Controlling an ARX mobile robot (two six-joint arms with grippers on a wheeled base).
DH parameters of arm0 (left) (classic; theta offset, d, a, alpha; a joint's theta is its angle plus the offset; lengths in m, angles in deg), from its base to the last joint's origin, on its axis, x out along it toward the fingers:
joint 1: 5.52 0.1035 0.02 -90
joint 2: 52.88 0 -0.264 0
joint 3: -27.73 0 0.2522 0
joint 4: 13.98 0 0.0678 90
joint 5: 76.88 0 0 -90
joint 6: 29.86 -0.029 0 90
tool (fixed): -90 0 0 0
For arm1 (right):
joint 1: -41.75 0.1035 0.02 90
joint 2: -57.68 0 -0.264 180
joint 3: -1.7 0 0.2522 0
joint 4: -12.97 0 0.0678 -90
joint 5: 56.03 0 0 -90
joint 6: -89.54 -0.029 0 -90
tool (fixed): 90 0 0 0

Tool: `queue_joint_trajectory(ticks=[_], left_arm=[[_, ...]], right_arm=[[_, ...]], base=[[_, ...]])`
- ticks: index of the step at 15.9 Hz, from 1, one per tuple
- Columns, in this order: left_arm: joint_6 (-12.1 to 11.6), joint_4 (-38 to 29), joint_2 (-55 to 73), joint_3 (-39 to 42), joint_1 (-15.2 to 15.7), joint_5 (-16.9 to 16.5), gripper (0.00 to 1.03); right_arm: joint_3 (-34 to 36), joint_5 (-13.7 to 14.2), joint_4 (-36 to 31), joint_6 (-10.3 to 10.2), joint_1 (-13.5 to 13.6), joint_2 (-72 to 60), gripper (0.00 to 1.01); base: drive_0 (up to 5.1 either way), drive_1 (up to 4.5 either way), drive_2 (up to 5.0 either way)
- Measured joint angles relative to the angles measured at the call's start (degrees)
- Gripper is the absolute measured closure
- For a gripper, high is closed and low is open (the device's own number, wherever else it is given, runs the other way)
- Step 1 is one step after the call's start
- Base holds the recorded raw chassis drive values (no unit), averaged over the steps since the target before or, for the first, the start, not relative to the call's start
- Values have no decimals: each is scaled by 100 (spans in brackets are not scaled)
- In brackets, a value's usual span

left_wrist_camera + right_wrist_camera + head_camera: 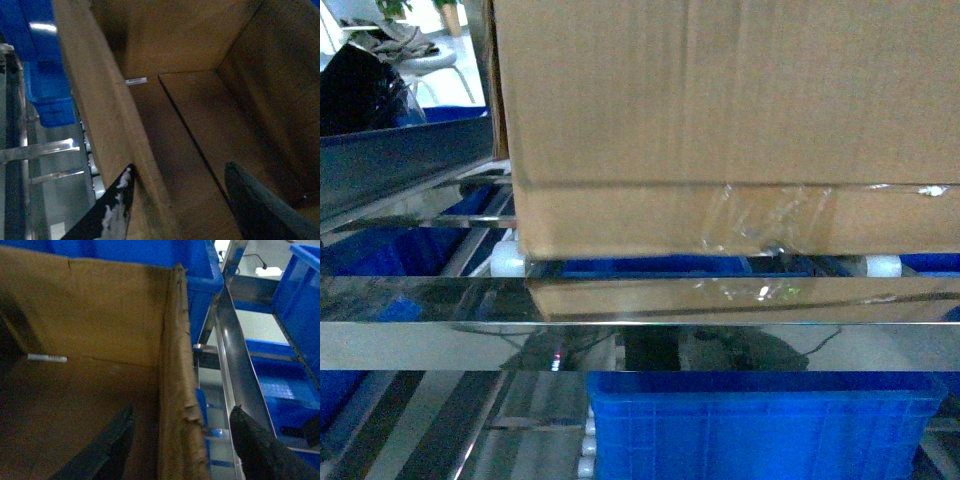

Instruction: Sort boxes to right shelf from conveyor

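The large brown corrugated cardboard carton (pixel 720 110) fills most of the head view and sits at the shiny silver metal roller rack (pixel 620 325), which serves as the landmark here. The carton's taped bottom edge is level with the rack's white roller wheels (pixel 506 262) and lies just behind the rack's reflective front rail, which mirrors the carton's underside; whether the base bears fully on the rollers cannot be told. Blue plastic bins (pixel 760 425) stand below and beside the rack and are not part of the sort. The conveyor does not appear in any view. Judgement: the transfer of this carton is in its late stage, with the carton carried to the rack but not yet released. What remains is to seat it on the rollers, let go of both walls, and withdraw. The left gripper (pixel 175 200) straddles the carton's left wall, one finger outside on the rack side and one inside the carton, so the jaws hold that wall between them. The right gripper (pixel 182 445) straddles the ragged right wall likewise, one finger inside and one outside above the rack rail. A small white barcode sticker (pixel 136 80) lies on the inner floor at the carton's far wall.
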Motion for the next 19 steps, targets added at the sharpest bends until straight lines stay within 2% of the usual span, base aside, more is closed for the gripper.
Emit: queue_joint_trajectory(ticks=[1, 2, 4, 5, 9, 12, 14, 15, 19], left_arm=[[70, -133, -24, 33, 4, 17, 40], [208, -286, -114, 136, 42, 22, 26], [317, -415, -201, 240, 74, 37, 15], [439, -538, -306, 341, 114, 44, 3], [824, -997, -774, 927, 79, 94, 5], [979, -1484, -1158, 1587, -50, 197, 5], [981, -1867, -1510, 2044, -164, 431, 5], [979, -1987, -1670, 2269, -223, 457, 5], [986, -2452, -1923, 2883, -321, 520, 5]], right_arm=[[20, 7, -90, -4, 0, 35, 33], [72, 17, -282, -2, 0, 83, 18], [162, 20, -507, -17, 0, 155, 7], [275, 22, -728, -44, 0, 289, 2], [767, 72, -1355, -66, 50, 754, 3], [1366, 223, -1860, -44, 144, 1213, 3], [1873, 426, -2441, 179, 210, 1429, 3], [2011, 492, -2524, 251, 240, 1473, 3], [2514, 525, -3067, 481, 243, 1838, 3]], base=[[0, 0, 0], [0, 0, 0], [0, 0, 0], [0, 0, 0], [0, 0, 0], [0, 0, 0], [0, 0, 0], [0, 0, 0], [0, 0, 0]])
